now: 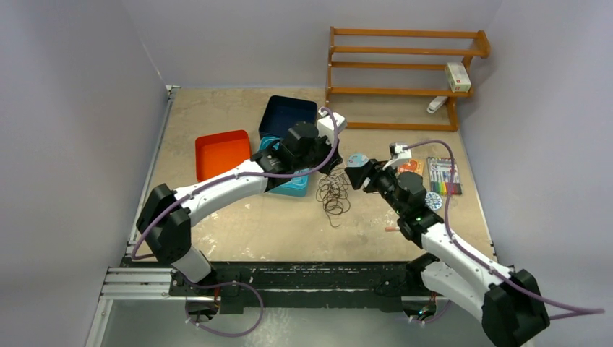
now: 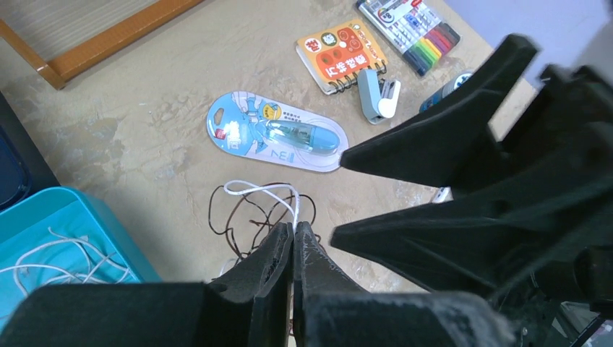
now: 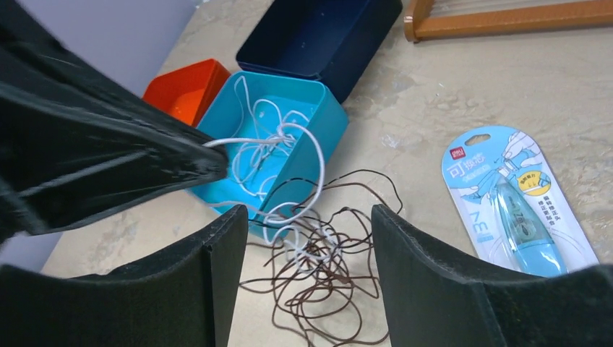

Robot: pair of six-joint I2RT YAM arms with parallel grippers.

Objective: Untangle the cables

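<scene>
The cables lie mid-table as a tangle of dark brown loops with white strands through it. It also shows in the left wrist view and the right wrist view. My left gripper is shut on a white cable and holds it above the tangle. It shows in the top view, and as a black wedge in the right wrist view, where the white cable loops up. My right gripper is open and empty, just above the tangle, and shows in the top view.
A teal box holding more white cable stands left of the tangle. An orange tray and a navy box lie beyond. A correction tape pack, notebook, stapler and markers lie right. A wooden rack stands behind.
</scene>
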